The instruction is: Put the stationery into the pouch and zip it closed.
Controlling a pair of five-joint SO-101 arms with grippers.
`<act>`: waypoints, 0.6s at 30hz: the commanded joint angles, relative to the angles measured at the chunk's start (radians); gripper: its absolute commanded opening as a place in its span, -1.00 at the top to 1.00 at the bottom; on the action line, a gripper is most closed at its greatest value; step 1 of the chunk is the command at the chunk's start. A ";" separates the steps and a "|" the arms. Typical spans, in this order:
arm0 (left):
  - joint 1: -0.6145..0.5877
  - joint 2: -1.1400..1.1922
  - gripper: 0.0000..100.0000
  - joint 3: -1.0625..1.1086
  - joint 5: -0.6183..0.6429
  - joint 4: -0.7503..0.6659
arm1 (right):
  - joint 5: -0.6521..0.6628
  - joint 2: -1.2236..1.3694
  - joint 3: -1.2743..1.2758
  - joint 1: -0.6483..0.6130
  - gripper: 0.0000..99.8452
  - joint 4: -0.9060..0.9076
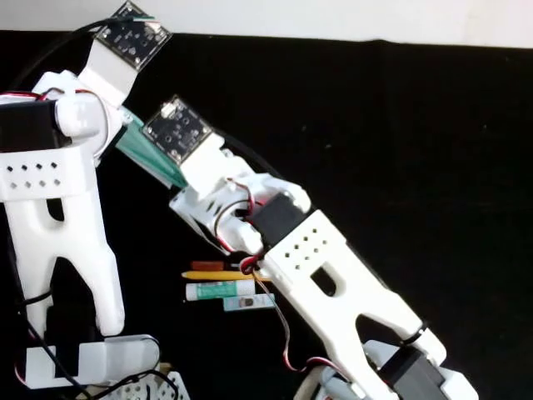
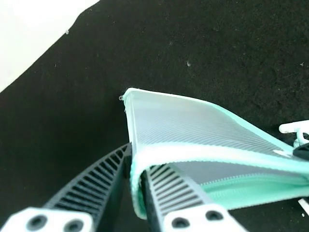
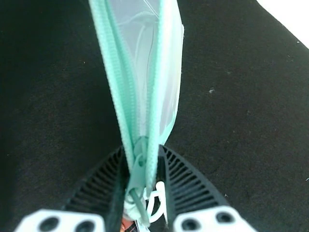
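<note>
Two grippers share one load. The left gripper (image 2: 136, 163) is clamped on one short end of the pouch (image 2: 193, 125), its ribbed fingers (image 2: 166, 186) pinching the mint edge binding from both sides. The right gripper (image 3: 143, 166) is closed on the opposite end, right at the zipper slider (image 3: 138, 169), with the teeth running away from its jaws.

Between them the mesh pouch hangs clear of the black table (image 1: 416, 167), pulled roughly straight. Holding both ends this way looks meant to keep the fabric taut, so that the slider can travel along the teeth instead of dragging the pouch with it. In the right wrist view the two zipper bands seem to part away from the slider, so the mouth is probably open, though I cannot be sure.

Stationery is not yet inside: a yellow pencil (image 1: 218, 274), a glue stick (image 1: 219, 290) and a small teal item (image 1: 248, 302) lie together on the table beside the right arm, well apart from the pouch.
</note>
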 commanded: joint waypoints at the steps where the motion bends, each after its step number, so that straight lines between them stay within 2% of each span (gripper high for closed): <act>1: 0.002 -0.007 0.99 -0.027 0.078 -0.015 | 0.011 -0.012 -0.018 0.019 0.99 0.015; 5: 0.002 -0.007 0.99 -0.110 0.195 -0.015 | 0.014 -0.015 -0.021 0.019 0.95 0.012; 13: 0.002 -0.007 0.99 -0.223 0.381 0.051 | 0.009 -0.015 -0.056 0.036 0.38 0.016; 18: 0.002 -0.007 0.99 -0.268 0.500 0.057 | 0.009 -0.031 -0.056 0.068 0.36 0.016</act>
